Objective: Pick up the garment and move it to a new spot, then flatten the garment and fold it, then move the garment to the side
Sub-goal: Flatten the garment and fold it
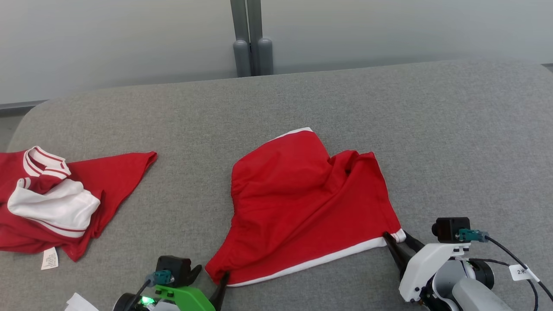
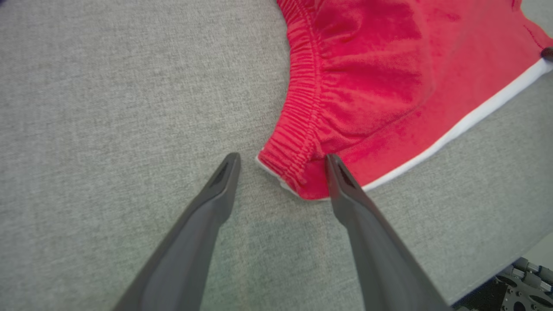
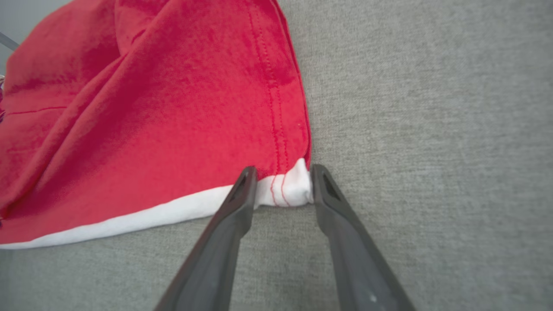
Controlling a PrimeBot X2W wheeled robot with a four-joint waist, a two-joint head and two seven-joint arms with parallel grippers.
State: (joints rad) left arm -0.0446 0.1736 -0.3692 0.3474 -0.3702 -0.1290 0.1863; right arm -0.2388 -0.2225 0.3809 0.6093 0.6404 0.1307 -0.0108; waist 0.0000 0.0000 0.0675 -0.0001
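The garment [image 1: 302, 203] is a pair of red shorts with a white hem, lying rumpled in the middle of the grey cloth surface [image 1: 453, 142]. My left gripper [image 1: 209, 278] is open at its near left corner. In the left wrist view the left gripper [image 2: 283, 162] straddles the elastic waistband corner [image 2: 293, 160], and its right finger lies over the fabric. My right gripper [image 1: 399, 242] is at the near right corner. In the right wrist view the right gripper [image 3: 283, 172] has its jaws partly closed around the white hem corner [image 3: 285, 188], still apart and not pinching it.
A second red and white garment [image 1: 52, 203] lies bunched at the left edge, with a white label [image 1: 50, 258] showing. Grey posts [image 1: 252, 43] stand against the wall behind the surface. Bare grey surface spreads to the right and the back.
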